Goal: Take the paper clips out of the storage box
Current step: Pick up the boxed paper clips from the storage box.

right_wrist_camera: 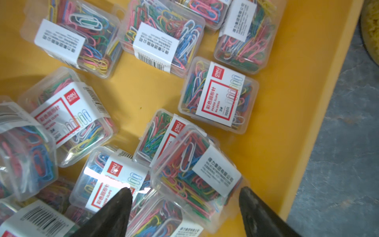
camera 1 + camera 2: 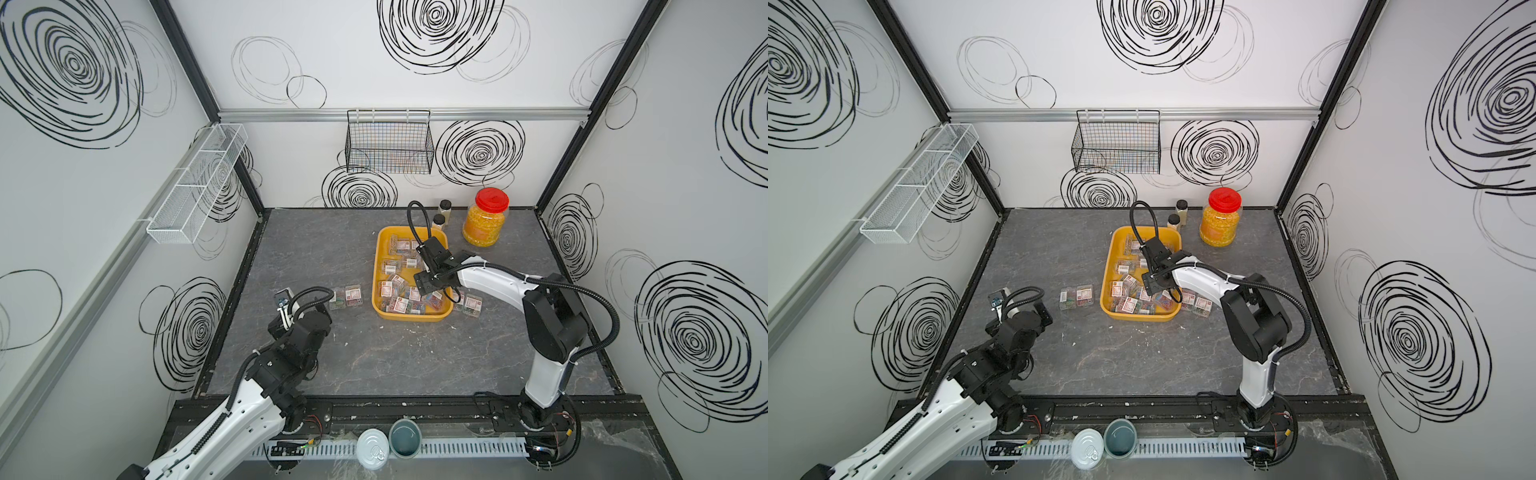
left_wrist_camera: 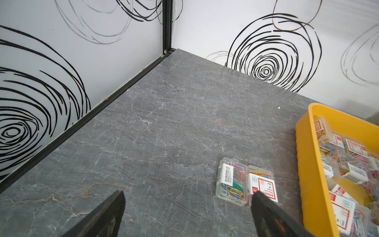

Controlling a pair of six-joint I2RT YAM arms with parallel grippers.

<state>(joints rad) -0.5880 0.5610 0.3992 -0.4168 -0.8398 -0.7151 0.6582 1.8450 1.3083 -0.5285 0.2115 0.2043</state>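
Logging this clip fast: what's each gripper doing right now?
Left gripper: open, empty, over the table.
Right gripper: open, straddling a case of paper clips in the storage box, not gripping it.

In both top views the right arm [image 2: 490,274] hides the right side of the storage box [image 2: 376,270], some paper clips [image 2: 388,286] in it, and the fingers of the right gripper [image 1: 184,190]. Only its fingertips enter the right wrist view, where the picture's edge cuts off the blurred jar [image 1: 371,26]. Label print is unreadable from above.
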